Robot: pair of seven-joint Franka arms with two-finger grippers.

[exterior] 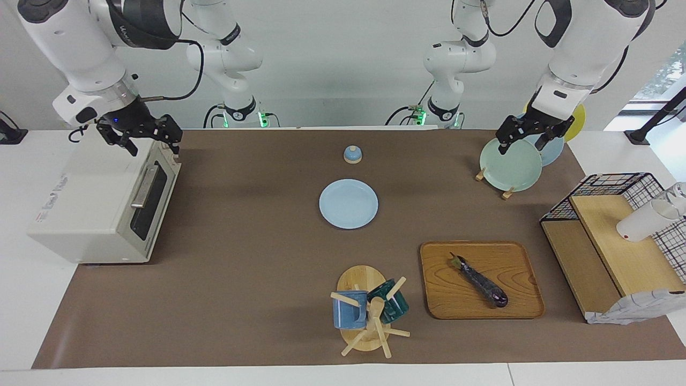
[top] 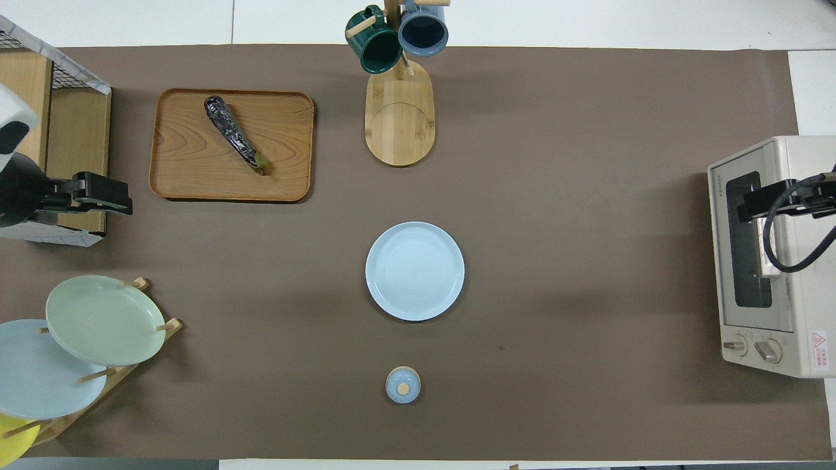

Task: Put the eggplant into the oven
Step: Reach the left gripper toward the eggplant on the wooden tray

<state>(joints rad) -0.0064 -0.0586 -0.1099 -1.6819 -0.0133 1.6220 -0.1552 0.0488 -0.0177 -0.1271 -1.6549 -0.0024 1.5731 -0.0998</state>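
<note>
The eggplant [exterior: 479,281] lies slantwise on a wooden tray [exterior: 514,308], dark purple with its green stem cap toward the robots; it also shows in the overhead view [top: 232,130]. The off-white oven [exterior: 96,209] stands at the right arm's end of the table with its dark glass door shut; it also shows from above [top: 771,261]. My right gripper [exterior: 151,146] is open and hangs over the oven's top by the door edge, above the bar handle [exterior: 143,186]. My left gripper [exterior: 524,143] is open and empty, raised at the left arm's end.
A light blue plate [exterior: 348,203] lies mid-table, with a small blue lid [exterior: 352,154] nearer the robots. A mug tree [exterior: 370,308] with a blue and a green mug stands beside the tray. A plate rack [exterior: 509,163] and a wire basket shelf [exterior: 611,241] stand at the left arm's end.
</note>
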